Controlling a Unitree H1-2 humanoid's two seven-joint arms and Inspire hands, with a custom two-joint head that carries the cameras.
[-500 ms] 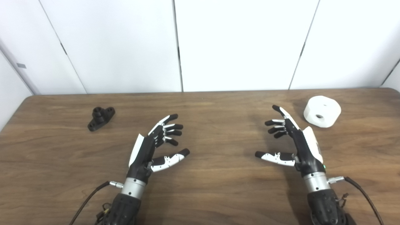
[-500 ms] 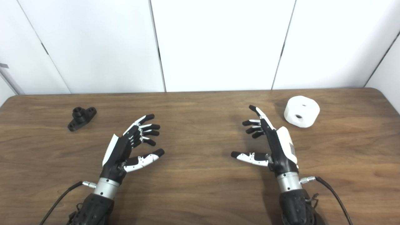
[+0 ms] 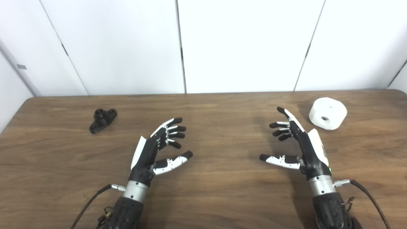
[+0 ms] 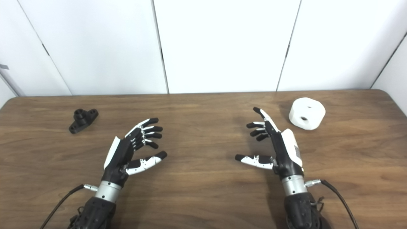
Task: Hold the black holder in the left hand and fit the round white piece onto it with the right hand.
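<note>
Dark walnut-toned wood grain runs across the tabletop, its surface smooth with a faint sheen and its far corners rounded. Behind it stand plain white wall panels split by thin dark seams.

The black holder lies far to the left near the back edge: a small matte plastic piece with an oval flange and a short raised round boss. The round white piece sits far to the right, a squat matte cylinder with softened edges and a small dark hole in its face.

The left hand hovers over the middle of the tabletop, well apart from the holder, its black-and-white fingers spread and holding nothing. The right hand faces it, palm inward, fingers apart and empty, near the white piece but not touching it. Braided dark cables trail from both metal wrists.
</note>
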